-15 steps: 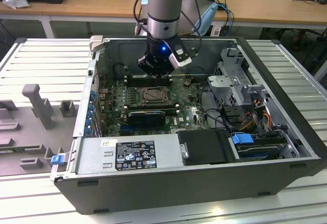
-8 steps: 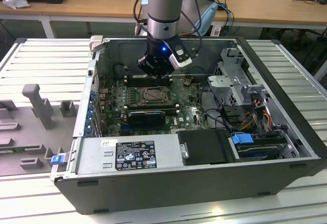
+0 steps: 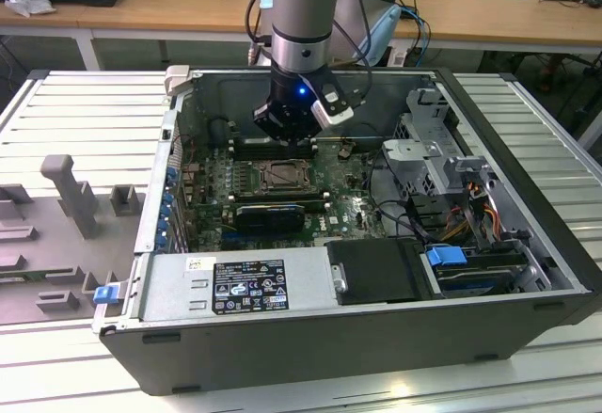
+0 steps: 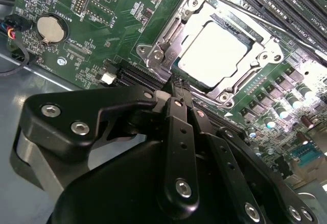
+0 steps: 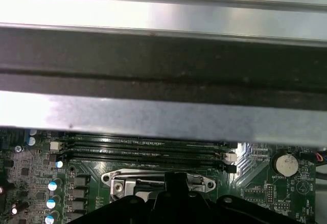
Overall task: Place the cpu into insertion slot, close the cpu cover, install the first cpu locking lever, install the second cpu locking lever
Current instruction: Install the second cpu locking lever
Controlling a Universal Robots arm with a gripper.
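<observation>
gripper (image 4: 180,89) pointing down, fingers together, just above cpu cover (image 4: 168,45)

Open grey metal computer case (image 3: 527,234) lying on the slatted bench.
A round silver coin battery (image 4: 51,28) is sitting on its green circuit board (image 3: 212,197).

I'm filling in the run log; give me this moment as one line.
tool: shut, empty, at socket edge | cpu: seated in insertion slot | cpu cover: closed

White-and-black label (image 3: 248,286) on the power supply cover (image 3: 301,267), print too small to read
</observation>
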